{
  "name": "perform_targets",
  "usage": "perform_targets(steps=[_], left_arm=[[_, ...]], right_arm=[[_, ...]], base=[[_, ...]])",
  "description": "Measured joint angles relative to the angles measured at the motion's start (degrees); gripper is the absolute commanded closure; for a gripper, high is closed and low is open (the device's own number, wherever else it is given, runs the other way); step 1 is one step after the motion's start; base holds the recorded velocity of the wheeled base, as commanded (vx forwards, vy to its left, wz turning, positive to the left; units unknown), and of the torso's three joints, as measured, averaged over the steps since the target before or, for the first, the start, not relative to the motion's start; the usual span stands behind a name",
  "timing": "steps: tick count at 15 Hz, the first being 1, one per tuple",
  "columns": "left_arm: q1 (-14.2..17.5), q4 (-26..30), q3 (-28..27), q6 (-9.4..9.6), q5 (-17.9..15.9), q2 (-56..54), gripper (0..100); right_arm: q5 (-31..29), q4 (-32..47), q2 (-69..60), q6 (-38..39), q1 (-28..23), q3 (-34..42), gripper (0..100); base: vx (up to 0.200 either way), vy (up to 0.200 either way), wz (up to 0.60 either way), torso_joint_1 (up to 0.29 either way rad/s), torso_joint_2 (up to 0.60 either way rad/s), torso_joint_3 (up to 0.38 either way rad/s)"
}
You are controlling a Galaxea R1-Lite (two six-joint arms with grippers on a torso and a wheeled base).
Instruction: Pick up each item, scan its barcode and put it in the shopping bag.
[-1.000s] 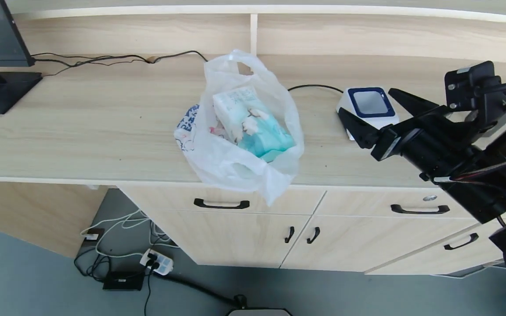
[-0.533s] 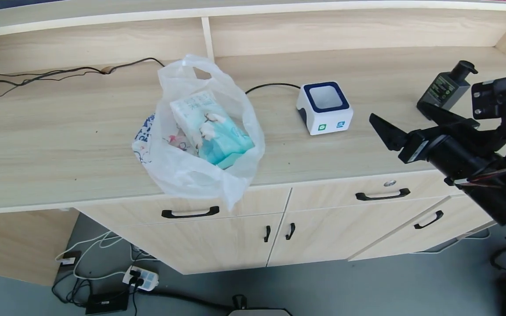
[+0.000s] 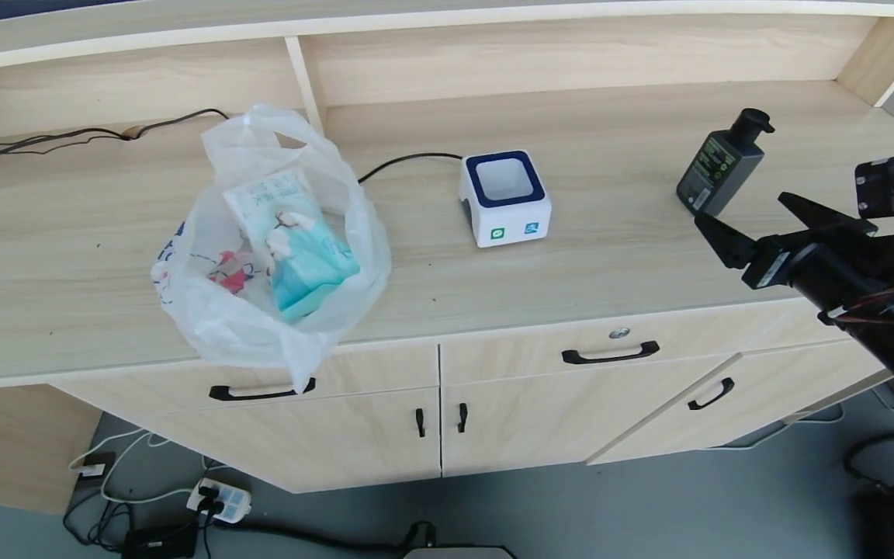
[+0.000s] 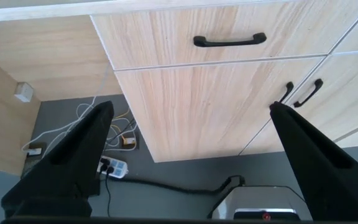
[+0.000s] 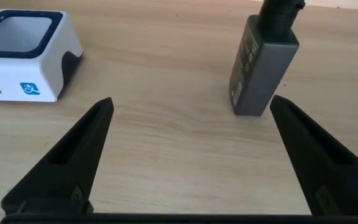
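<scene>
My right gripper (image 3: pixel 742 211) hangs wide open and empty, wide enough, I judge, to straddle the bottle (image 3: pixel 719 167) standing just beyond it. The scanner (image 3: pixel 505 198) waits to the left, and the bag (image 3: pixel 261 233) gapes farther left.

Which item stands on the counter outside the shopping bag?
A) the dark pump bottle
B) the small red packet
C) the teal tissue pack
A: the dark pump bottle stands on the counter, well apart from the shopping bag, which holds the tissue pack.

Head camera overlooks the counter (image 3: pixel 610 256); right wrist (nearer) shares scanner (image 3: pixel 504 198) and bottle (image 3: pixel 721 164).
</scene>
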Motion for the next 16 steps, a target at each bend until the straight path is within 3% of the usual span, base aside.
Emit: perform_targets(steps=[4,14,16], left_arm=[[0.0,0.0,0.0,-0.05,0.0,0.0,0],[0.0,-0.3,0.0,-0.16,0.0,0.0,0],[0.0,-0.2,0.0,-1.48,0.0,0.0,0]], right_arm=[[3.2,-1.8,6.4,0.6,-1.7,-8.7,0],[5.2,-1.7,15.6,3.5,-3.6,-17.4,0],[5.2,-1.7,17.7,5.0,-3.4,-20.7,0]], base=[[0.050,0.000,0.00,0.002,0.00,0.002],[0.000,0.000,0.00,0.000,0.00,0.000],[0.000,0.000,0.00,0.000,0.00,0.000]])
